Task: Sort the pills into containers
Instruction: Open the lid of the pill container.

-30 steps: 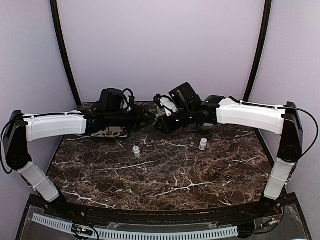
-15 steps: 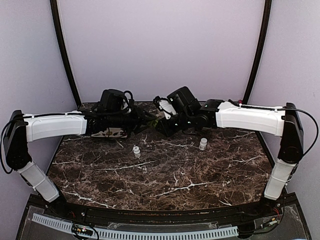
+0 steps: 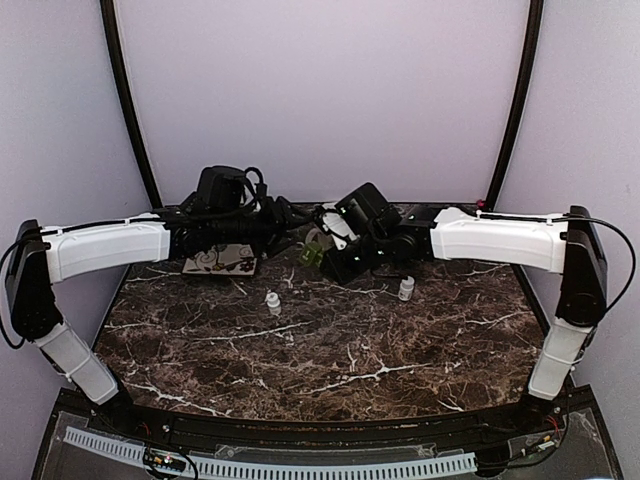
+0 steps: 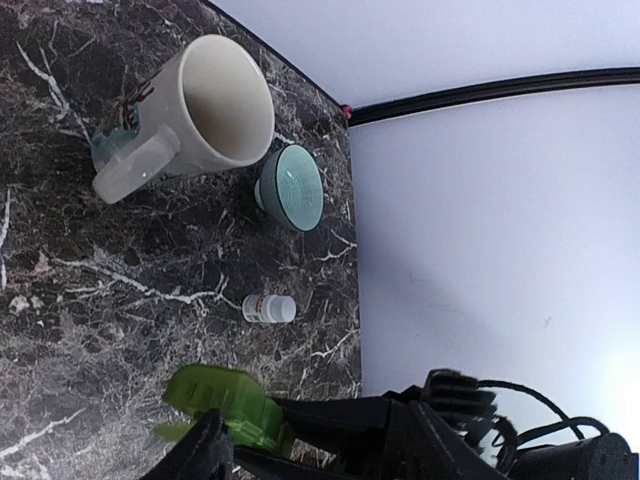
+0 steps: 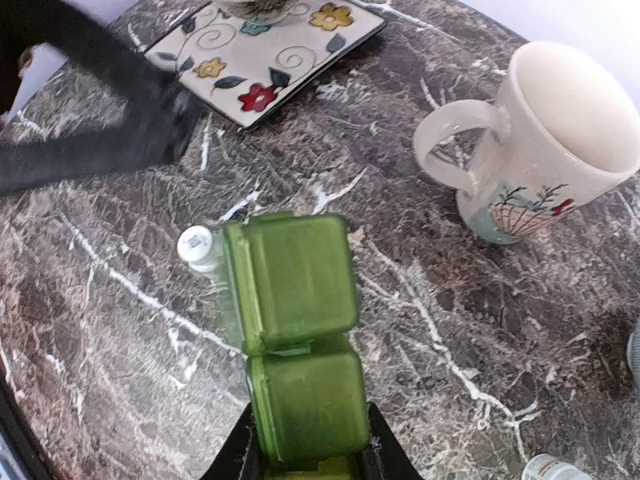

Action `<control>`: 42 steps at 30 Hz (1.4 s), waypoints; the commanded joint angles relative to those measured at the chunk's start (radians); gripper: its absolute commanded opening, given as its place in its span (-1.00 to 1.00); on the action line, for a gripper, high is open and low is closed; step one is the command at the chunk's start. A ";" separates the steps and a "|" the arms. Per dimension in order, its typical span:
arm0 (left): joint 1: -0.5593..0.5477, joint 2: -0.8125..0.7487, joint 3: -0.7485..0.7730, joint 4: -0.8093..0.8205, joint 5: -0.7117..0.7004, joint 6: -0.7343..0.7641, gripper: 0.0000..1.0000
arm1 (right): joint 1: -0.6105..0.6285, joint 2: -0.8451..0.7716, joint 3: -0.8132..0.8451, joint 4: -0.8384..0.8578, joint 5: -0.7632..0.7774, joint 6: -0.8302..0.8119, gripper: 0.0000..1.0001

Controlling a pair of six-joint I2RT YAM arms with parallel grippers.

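While white vials (image 3: 273, 300) stand untouched on the near worktop (image 3: 350, 370), the right gripper (image 5: 308, 452) stays clenched on the green pill box (image 5: 295, 330), held above the marble. Farther back, the left gripper (image 3: 288, 236) has let go of it, jaws spread, and risen slightly. The box's compartments can't be seen into, and no pills are visible yet.

We see the left arm (image 3: 105, 250) and right arm (image 3: 495, 240) alike — white shells on long links, black joints, thin black cables (image 3: 252, 182); the right hand (image 5: 305, 458) has black fingers (image 5: 232, 462).
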 commanded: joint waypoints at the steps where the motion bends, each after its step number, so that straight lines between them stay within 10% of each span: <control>1: 0.006 -0.057 0.034 0.079 -0.008 0.028 0.21 | 0.014 -0.003 -0.014 -0.053 -0.057 -0.009 -1.00; 10: 0.007 -0.061 0.022 0.087 -0.006 0.035 0.21 | -0.023 -0.011 -0.023 -0.034 -0.204 0.041 -1.00; 27: 0.126 -0.264 -0.248 0.110 0.220 0.635 0.30 | -0.214 -0.041 -0.130 0.209 -0.935 0.335 -1.00; 42: 0.126 -0.301 -0.395 0.205 0.318 0.828 0.24 | -0.232 -0.052 -0.181 0.406 -1.085 0.552 -0.99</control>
